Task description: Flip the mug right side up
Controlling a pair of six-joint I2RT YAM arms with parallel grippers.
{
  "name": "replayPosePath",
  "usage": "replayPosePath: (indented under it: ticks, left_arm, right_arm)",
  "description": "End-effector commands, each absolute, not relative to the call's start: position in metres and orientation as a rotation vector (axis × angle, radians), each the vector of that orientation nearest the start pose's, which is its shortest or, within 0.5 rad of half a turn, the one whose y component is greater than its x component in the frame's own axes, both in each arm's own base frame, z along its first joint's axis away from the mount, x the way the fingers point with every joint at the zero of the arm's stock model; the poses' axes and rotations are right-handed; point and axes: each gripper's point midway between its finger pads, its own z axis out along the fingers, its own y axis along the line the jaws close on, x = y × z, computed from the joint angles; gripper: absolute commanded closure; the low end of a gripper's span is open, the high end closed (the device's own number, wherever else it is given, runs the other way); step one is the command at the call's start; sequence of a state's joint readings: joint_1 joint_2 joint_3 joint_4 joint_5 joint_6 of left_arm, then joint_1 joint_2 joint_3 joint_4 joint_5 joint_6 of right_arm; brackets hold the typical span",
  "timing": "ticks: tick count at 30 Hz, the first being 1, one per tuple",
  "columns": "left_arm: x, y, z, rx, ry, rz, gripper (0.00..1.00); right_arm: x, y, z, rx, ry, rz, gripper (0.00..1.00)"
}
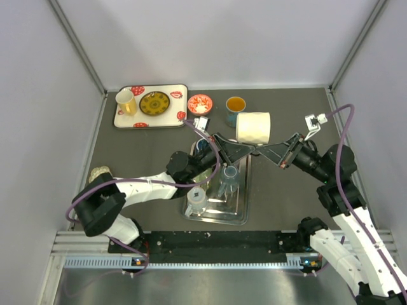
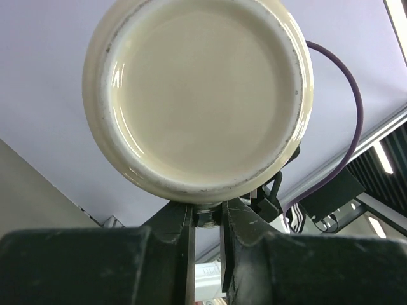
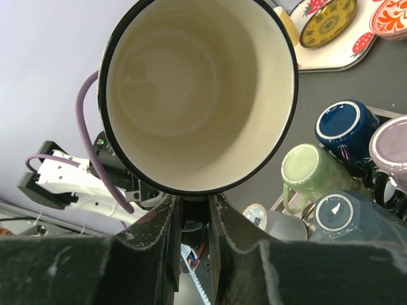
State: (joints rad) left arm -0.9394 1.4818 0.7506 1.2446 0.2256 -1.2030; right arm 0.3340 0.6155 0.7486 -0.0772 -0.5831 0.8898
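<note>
The cream mug (image 1: 253, 127) with a black rim hangs in the air on its side, above the table behind the metal tray. My left gripper (image 1: 249, 147) reaches it from the left and my right gripper (image 1: 266, 150) from the right; they meet under it. The left wrist view shows the mug's base (image 2: 200, 95) just above my left gripper (image 2: 206, 213), whose jaws are nearly closed at the mug's lower edge. The right wrist view looks into the mug's open mouth (image 3: 191, 95), with my right gripper (image 3: 194, 206) closed under its rim. The handle is hidden.
A metal tray (image 1: 216, 220) below holds several upturned mugs: green (image 3: 311, 171), dark blue (image 3: 346, 124), lilac (image 3: 391, 143). At the back stand a strawberry tray (image 1: 151, 121) with a yellow cup (image 1: 125, 101), a red bowl (image 1: 200, 103) and a teal mug (image 1: 235, 105).
</note>
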Motion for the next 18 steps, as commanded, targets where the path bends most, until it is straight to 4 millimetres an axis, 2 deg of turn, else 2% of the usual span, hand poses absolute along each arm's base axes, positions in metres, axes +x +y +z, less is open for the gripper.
replayPosePath:
  ticks: [1, 4, 6, 10, 12, 14, 15, 16, 17, 18]
  left_arm:
    - [0.161, -0.337, 0.470, 0.141, 0.723, -2.112, 1.00]
    - [0.157, -0.346, 0.467, 0.205, 0.789, -2.103, 1.00]
    - [0.160, -0.355, 0.458, 0.226, 0.854, -2.069, 1.00]
    - [0.156, -0.352, 0.450, 0.267, 0.891, -2.004, 1.00]
    - [0.154, -0.349, 0.442, 0.287, 0.917, -1.952, 1.00]
    - [0.154, -0.348, 0.436, 0.295, 0.946, -1.915, 1.00]
    - [0.157, -0.351, 0.425, 0.311, 0.993, -1.868, 1.00]
    - [0.154, -0.347, 0.428, 0.322, 0.992, -1.849, 1.00]
    - [0.154, -0.347, 0.424, 0.331, 1.012, -1.824, 1.00]
    - [0.157, -0.349, 0.412, 0.353, 1.059, -1.766, 1.00]
  right_arm:
    - [0.160, 0.211, 0.334, -0.211, 1.749, 1.466, 1.00]
    - [0.158, 0.210, 0.334, -0.227, 1.750, 1.452, 1.00]
    - [0.160, 0.208, 0.334, -0.217, 1.756, 1.434, 1.00]
    - [0.160, 0.206, 0.337, -0.232, 1.755, 1.404, 1.00]
    - [0.160, 0.206, 0.340, -0.243, 1.757, 1.392, 0.93]
    - [0.160, 0.206, 0.343, -0.249, 1.753, 1.388, 0.79]
    - [0.159, 0.206, 0.344, -0.254, 1.750, 1.386, 0.75]
    - [0.159, 0.206, 0.347, -0.258, 1.745, 1.381, 0.68]
    - [0.159, 0.206, 0.349, -0.262, 1.744, 1.380, 0.66]
    - [0.158, 0.206, 0.352, -0.271, 1.739, 1.381, 0.64]
